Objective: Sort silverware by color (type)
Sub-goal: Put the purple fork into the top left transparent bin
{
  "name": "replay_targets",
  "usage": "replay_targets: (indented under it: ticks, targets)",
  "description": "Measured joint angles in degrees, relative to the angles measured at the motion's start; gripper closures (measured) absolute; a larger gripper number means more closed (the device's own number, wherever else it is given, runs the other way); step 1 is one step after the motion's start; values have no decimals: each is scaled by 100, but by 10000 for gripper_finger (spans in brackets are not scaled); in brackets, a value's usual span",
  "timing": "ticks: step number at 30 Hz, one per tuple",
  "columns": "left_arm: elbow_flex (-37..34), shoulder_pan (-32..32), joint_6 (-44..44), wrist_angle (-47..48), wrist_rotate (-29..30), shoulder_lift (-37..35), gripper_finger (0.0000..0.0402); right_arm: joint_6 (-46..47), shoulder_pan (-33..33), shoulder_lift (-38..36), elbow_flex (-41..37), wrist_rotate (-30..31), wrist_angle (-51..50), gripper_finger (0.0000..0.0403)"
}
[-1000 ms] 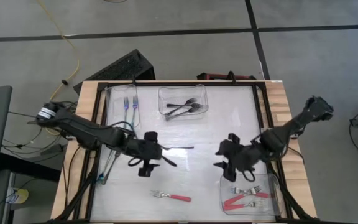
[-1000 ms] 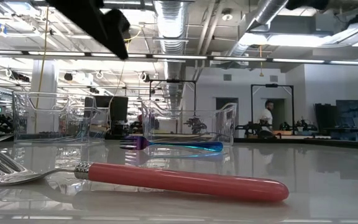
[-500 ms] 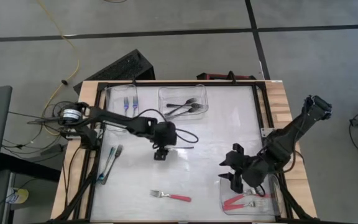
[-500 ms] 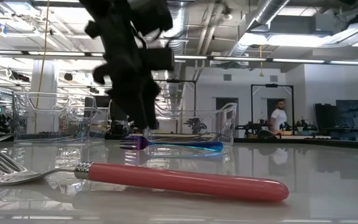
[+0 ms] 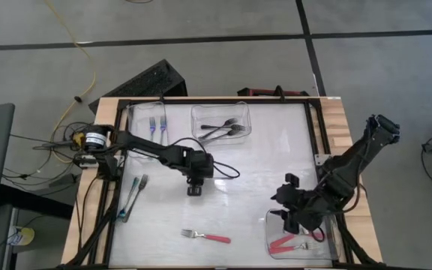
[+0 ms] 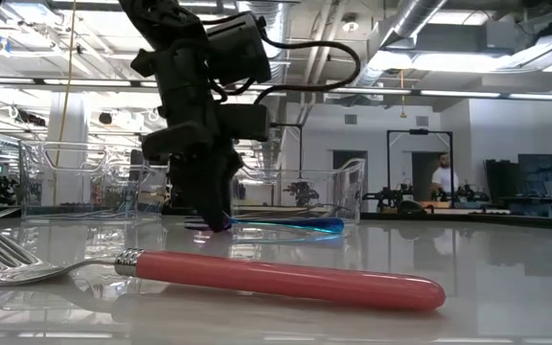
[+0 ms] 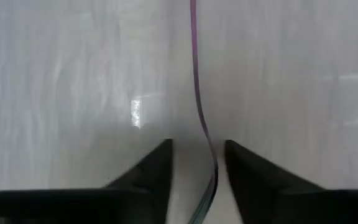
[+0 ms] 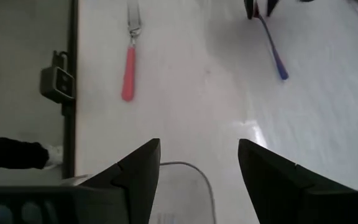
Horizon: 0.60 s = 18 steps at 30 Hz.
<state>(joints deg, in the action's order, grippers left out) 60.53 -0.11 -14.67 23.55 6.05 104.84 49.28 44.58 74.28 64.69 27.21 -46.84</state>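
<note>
Centrally, the left gripper [image 7: 196, 163] straddles the blue-handled fork [image 7: 196, 81], fingers narrowly apart on either side of it. Meanwhile, the right gripper [image 8: 199, 163] hovers, fingers spread and empty, above the clear tub [image 5: 271, 234].

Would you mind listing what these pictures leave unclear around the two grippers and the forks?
- Left gripper: it straddles the blue fork, but no view shows yet whether the fingers will grip it.
- Blue fork's tines: in the low view the gripper hides them; the left wrist view cuts them off.
- Red forks in the right tub: the right gripper covers part of them from above, so no count.
- Left tub's contents: only blurred streaks in the low view.
</note>
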Motion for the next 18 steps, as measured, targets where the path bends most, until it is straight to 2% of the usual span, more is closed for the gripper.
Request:
replay_targets:
  ticks: [3, 5, 9, 13, 18]
  targets:
    - [0, -8, -70, 150, -17, 0, 364, -117, -4, 0, 0, 10, -96, 165]
    - [4, -8, -124, 183, -161, 0, 389, -245, -4, 0, 0, 10, -90, 165]
    - [248, -154, -27, 452, -440, -30, 399, -331, -2, -5, 0, 10, -122, 165]
    - [795, -408, 591, 994, -500, -330, 400, -470, -4, -9, 0, 10, -159, 165]
    - [1603, -642, 1404, 2715, 9, -736, 401, -742, -4, -9, 2, 10, -165, 165]
